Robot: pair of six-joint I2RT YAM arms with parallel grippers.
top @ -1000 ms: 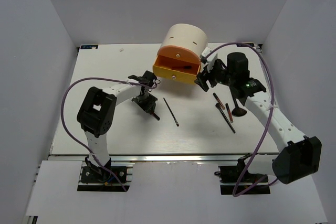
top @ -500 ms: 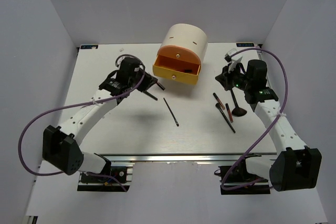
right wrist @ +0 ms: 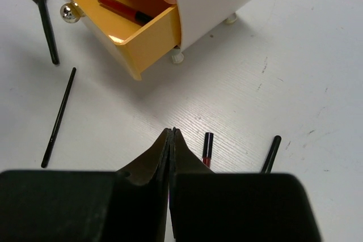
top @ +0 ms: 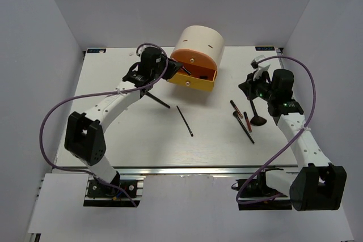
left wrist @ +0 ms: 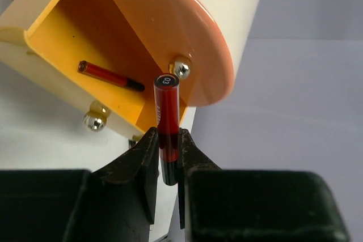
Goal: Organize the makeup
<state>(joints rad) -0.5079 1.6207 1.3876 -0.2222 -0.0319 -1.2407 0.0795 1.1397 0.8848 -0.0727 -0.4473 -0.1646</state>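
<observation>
Pinching a red-and-black stick in our left jaws beside the open drawer, we judged dropping it inside came next; right jaws were pressed together.

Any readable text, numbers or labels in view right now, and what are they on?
"03": black end cap of the red stick in the left gripper.
Print along that stick's side: too blurred to read.
Nothing else legible.

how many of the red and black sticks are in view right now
4 red-and-black sticks: one in the open drawer, one held by the left gripper, two on the table near the right gripper. More may be hidden.
</observation>
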